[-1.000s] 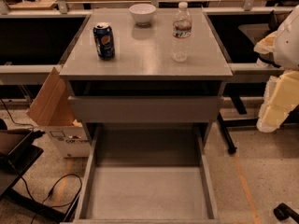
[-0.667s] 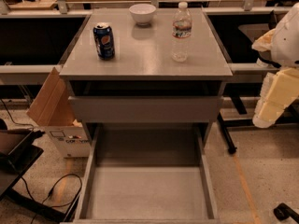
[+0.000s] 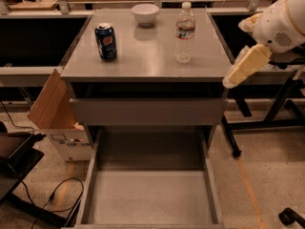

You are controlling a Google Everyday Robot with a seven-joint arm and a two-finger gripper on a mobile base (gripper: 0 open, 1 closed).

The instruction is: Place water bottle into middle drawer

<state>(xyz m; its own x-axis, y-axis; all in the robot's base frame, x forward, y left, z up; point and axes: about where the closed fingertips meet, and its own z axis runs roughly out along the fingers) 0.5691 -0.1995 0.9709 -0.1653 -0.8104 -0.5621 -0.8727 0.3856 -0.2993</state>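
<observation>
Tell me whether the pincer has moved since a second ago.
Yes. The pincer has moved up and left: its tip now overlaps the right front corner of the cabinet top, where before it hung lower and further right, beside the closed drawer.

A blue soda can [image 3: 106, 42] stands left on the bench [image 3: 143, 58], with a white bowl [image 3: 145, 13] further back. A cardboard box [image 3: 50, 111] sits on the floor at its left.

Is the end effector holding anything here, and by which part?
Nothing is held. The end effector hangs right of the cabinet top, apart from the bottle, which stands free there.
</observation>
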